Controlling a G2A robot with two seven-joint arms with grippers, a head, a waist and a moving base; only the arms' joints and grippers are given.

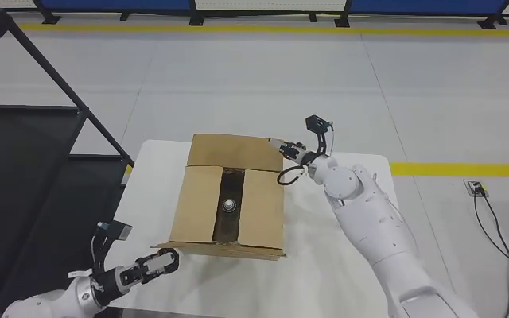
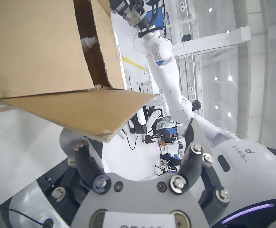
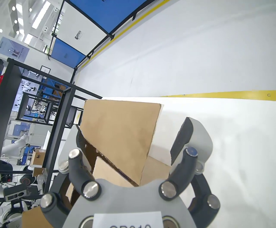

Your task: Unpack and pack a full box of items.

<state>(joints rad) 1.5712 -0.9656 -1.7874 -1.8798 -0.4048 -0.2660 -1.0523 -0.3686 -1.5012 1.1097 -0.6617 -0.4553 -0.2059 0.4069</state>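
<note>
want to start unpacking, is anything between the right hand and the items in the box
Yes: two side flaps lie over the box, leaving a narrow slot where one round item shows. The right hand is by the far flap.

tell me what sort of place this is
Probably a robotics lab or industrial test hall: a pale floor marked with a yellow floor line, blue partition panels along its edge, and a cardboard box set on a white table as a work station.

Box [image 1: 199, 203] interior largely hidden, round item [image 1: 230, 205] inside indistinct
</note>
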